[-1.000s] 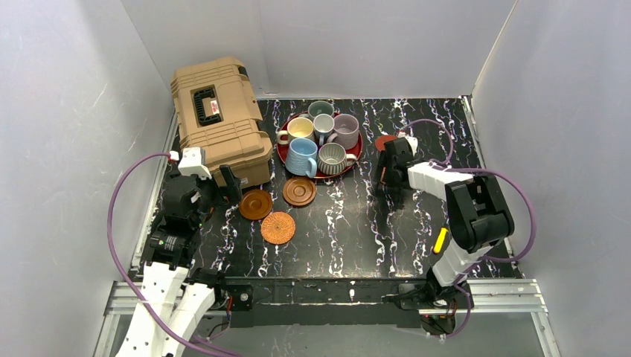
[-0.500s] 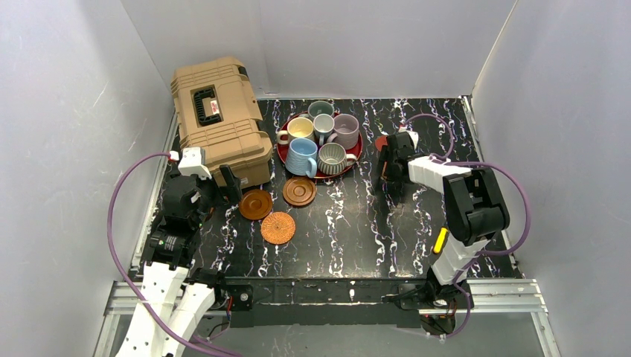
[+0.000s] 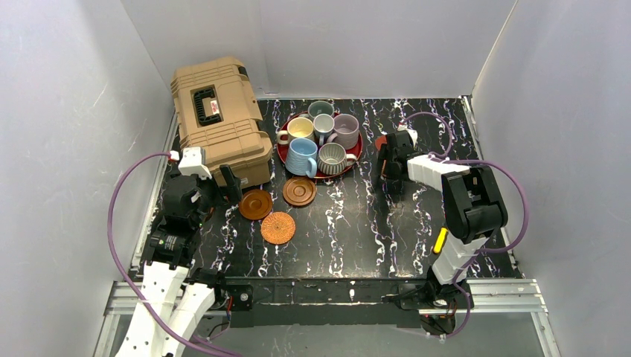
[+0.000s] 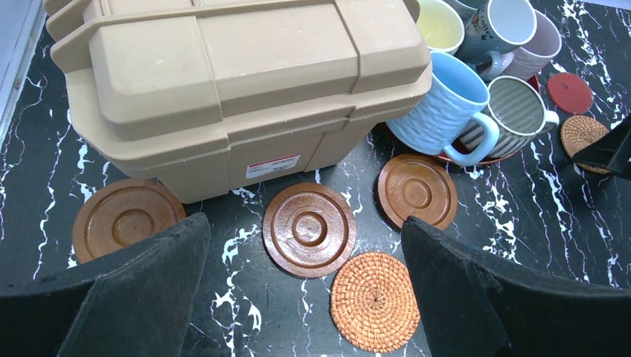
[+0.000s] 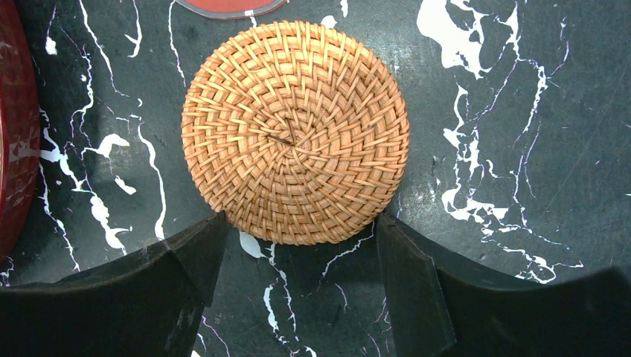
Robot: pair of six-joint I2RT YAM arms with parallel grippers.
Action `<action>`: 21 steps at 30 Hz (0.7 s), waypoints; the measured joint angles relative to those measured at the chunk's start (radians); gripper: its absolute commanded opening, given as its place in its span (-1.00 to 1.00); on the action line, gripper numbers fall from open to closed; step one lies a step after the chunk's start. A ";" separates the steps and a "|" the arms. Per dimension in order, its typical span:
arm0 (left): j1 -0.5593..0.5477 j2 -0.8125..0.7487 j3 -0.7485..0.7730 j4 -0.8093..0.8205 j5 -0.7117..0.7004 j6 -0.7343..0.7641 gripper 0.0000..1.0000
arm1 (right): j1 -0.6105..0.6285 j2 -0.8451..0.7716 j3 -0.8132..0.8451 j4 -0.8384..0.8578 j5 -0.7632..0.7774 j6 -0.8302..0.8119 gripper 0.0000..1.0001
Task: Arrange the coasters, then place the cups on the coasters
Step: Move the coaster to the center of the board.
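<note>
Right gripper [image 5: 299,227] points down over the orange woven coaster [image 5: 295,132], which sits on the counter [image 3: 342,223] just right of the red tray [image 3: 356,158]. Its fingers [image 5: 149,290] are wide apart and clamped on nothing, tips either side of the coaster's near rim; can't tell if they touch it. The coaster lies just ahead of the fingers, centred in the gap. It's round, so no long axis and any grip angle should do. Pinkish-red coaster [image 5: 231,6] is just beyond, apart. Right arm is far nearer, reached forward with wrist bent down. Likely next: ease forward and down, pinch the rim. Left gripper [image 4: 305,223] is spread fully, empty, high over three wood coasters [image 4: 309,229] and a second woven coaster [image 4: 373,300] by the tan case [image 4: 245,67]. All six cups [image 3: 302,157] sit on the tray.
</note>
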 measured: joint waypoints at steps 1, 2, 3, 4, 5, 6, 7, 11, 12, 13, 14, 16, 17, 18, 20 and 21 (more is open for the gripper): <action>0.000 0.001 0.000 0.000 0.000 0.000 0.99 | 0.000 0.000 0.000 0.000 0.000 0.000 0.61; 0.000 0.002 0.000 0.000 0.000 0.000 0.99 | -0.001 0.000 0.001 0.000 0.000 0.000 0.61; 0.000 0.002 0.000 0.000 0.000 0.000 0.99 | -0.001 0.002 0.003 0.000 0.000 0.000 0.61; 0.000 0.002 0.000 0.000 0.000 0.000 0.99 | -0.002 0.006 0.007 0.003 0.000 -0.001 0.61; 0.000 0.002 0.000 0.000 0.000 0.000 0.99 | -0.002 0.009 0.010 0.006 0.000 -0.001 0.61; 0.000 0.002 0.000 0.000 0.000 0.000 0.99 | -0.003 0.012 0.012 0.008 0.000 -0.001 0.61; 0.000 0.002 0.000 0.000 0.000 0.000 0.99 | -0.003 0.013 0.013 0.011 0.000 -0.002 0.61; 0.000 0.003 0.000 0.000 0.000 0.000 0.99 | -0.004 0.020 0.018 0.017 0.001 -0.004 0.61; 0.000 0.003 0.000 0.000 0.000 0.000 0.99 | -0.005 0.024 0.023 0.020 0.001 -0.005 0.61; 0.000 0.003 0.000 0.000 0.000 0.000 0.99 | -0.005 0.029 0.027 0.023 0.001 -0.005 0.61; 0.000 0.003 0.000 0.000 0.000 0.000 0.99 | -0.005 0.033 0.031 0.025 0.002 -0.005 0.61; 0.000 0.003 0.000 0.000 0.000 0.000 0.99 | -0.006 0.041 0.039 0.028 0.003 -0.005 0.61; 0.000 0.003 0.000 0.000 0.000 0.000 0.99 | -0.006 0.045 0.042 0.031 0.005 -0.005 0.61; 0.000 0.003 0.000 0.000 0.000 0.000 0.99 | -0.006 0.049 0.047 0.034 0.005 -0.005 0.61; 0.000 0.003 0.000 0.000 0.000 0.000 0.99 | -0.006 0.056 0.053 0.036 0.009 -0.006 0.61; 0.000 0.003 0.000 0.000 0.000 0.000 0.99 | -0.006 0.057 0.056 0.035 0.011 -0.005 0.61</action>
